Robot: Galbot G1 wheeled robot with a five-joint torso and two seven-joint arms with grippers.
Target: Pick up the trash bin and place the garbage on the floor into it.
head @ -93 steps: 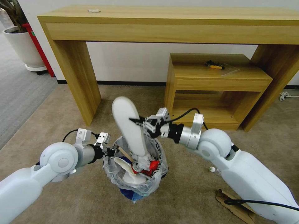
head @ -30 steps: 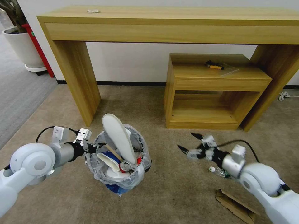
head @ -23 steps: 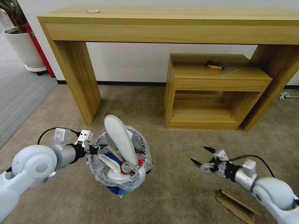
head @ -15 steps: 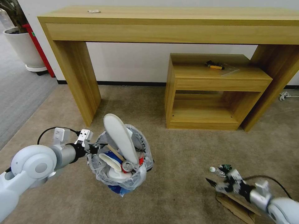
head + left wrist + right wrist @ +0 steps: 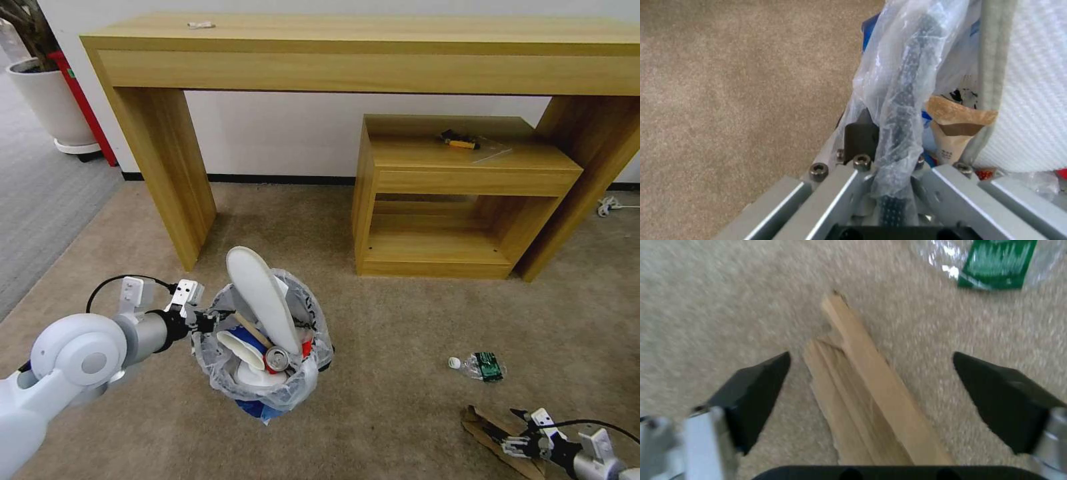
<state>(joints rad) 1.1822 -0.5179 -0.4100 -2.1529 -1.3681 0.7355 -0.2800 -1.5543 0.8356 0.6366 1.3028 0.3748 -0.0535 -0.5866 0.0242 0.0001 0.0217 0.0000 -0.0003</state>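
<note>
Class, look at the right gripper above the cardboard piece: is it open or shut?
Open. The right gripper has its black fingers spread wide on either side of the cardboard piece, not touching it.

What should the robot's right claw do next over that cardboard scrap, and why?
Probably ease down and shut on the cardboard piece. The right claw hangs open with the strip lying between its fingers on the carpet, while the left claw grips the trash bin rim, ready to receive it.
</note>
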